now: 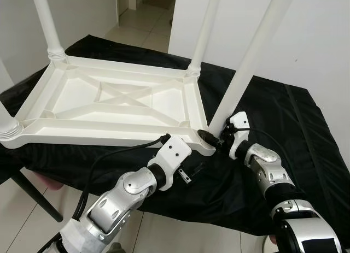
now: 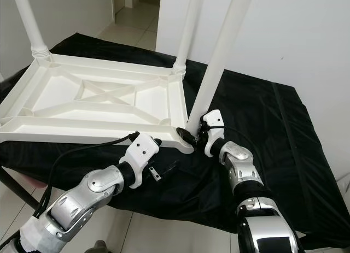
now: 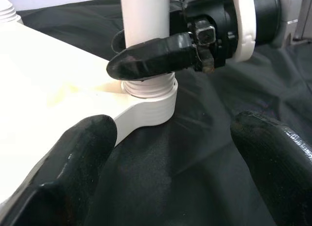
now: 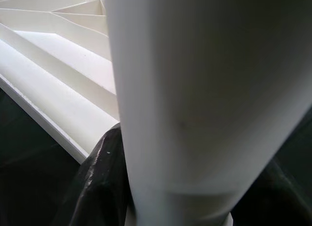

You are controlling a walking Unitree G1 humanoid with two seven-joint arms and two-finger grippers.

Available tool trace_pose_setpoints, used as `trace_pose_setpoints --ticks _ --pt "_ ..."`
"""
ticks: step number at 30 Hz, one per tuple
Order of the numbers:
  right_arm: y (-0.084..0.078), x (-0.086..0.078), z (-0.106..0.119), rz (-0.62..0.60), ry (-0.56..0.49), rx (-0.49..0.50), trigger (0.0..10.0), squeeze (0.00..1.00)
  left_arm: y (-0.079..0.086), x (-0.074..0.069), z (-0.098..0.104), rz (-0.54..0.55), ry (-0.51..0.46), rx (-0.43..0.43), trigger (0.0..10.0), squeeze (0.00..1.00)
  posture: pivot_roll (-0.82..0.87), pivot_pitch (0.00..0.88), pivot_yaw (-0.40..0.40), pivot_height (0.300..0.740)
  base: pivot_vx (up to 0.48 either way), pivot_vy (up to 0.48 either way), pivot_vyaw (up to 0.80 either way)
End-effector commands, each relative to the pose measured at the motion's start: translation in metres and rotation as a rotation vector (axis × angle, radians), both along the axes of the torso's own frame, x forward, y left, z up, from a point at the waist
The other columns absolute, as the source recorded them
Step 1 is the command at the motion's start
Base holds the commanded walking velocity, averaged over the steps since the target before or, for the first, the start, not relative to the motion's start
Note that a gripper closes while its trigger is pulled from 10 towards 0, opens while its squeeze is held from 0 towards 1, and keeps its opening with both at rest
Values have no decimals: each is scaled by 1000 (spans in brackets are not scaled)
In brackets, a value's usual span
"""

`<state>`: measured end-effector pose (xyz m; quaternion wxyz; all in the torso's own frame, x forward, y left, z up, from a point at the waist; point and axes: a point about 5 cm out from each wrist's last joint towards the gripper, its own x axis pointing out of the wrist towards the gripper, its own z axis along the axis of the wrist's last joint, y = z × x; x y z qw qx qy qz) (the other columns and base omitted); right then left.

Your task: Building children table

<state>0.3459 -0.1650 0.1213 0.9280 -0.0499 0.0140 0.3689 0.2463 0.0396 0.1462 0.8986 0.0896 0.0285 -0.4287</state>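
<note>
On black cloth [image 1: 284, 127]: white tabletop [image 1: 109, 100] upside down, 4 legs up. At near edge, left gripper [image 3: 170, 153], fingers [image 3: 73, 157] spread wide, pointed at near right corner socket [image 1: 203, 142], touching nothing. At that corner, right gripper [image 1: 214, 138] open around base of leg [image 1: 246, 67], which stands upright in the socket. Farther right, bare cloth.
</note>
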Motion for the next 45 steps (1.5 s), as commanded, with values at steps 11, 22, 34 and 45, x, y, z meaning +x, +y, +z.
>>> trace_pose_setpoints --ticks 11,22,34,45 --pt "-4 5 1 -206 -18 31 10000 0 -3 -1 -2 -50 31 -24 10000 0 179 51 -132 740 0 0 0" --pt "20 -2 1 -456 -24 135 10000 0 -5 3 -4 -19 49 -81 10000 0 151 66 -129 740 0 0 0" --pt "57 -7 2 -761 -14 184 10000 0 3 24 -2 49 96 -106 10000 0 141 62 -135 740 0 0 0" --pt "55 -13 10 -744 -26 213 10000 1000 9 25 -4 127 76 -72 10000 0 172 46 -132 740 0 0 0"
